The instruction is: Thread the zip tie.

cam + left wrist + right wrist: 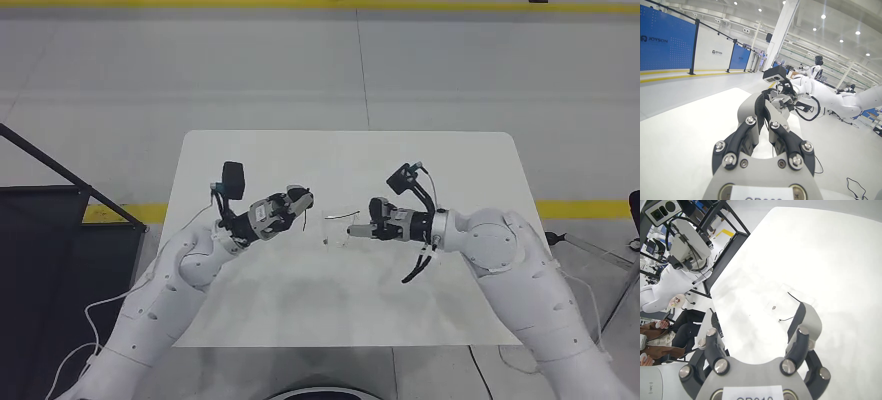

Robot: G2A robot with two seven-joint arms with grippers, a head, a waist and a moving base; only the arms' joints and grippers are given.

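Observation:
My left gripper point(300, 198) point(765, 100) hovers over the middle of the white table point(420, 290), shut on a thin black zip tie point(305, 222) that hangs from its fingertips. A second thin black strand point(340, 212) point(794, 297) is held up off the table in a clear stand between the two arms. My right gripper point(352, 231) point(757, 309) stands open high over the table, facing the left one. One of its fingers point(806, 317) hides part of the strand. A small clear piece point(330, 238) rests near the strand.
The table edge point(728, 262) runs close to the left arm's side, with a black frame point(40, 250) beyond it. White tabletop spreads to the far side and toward the front edge.

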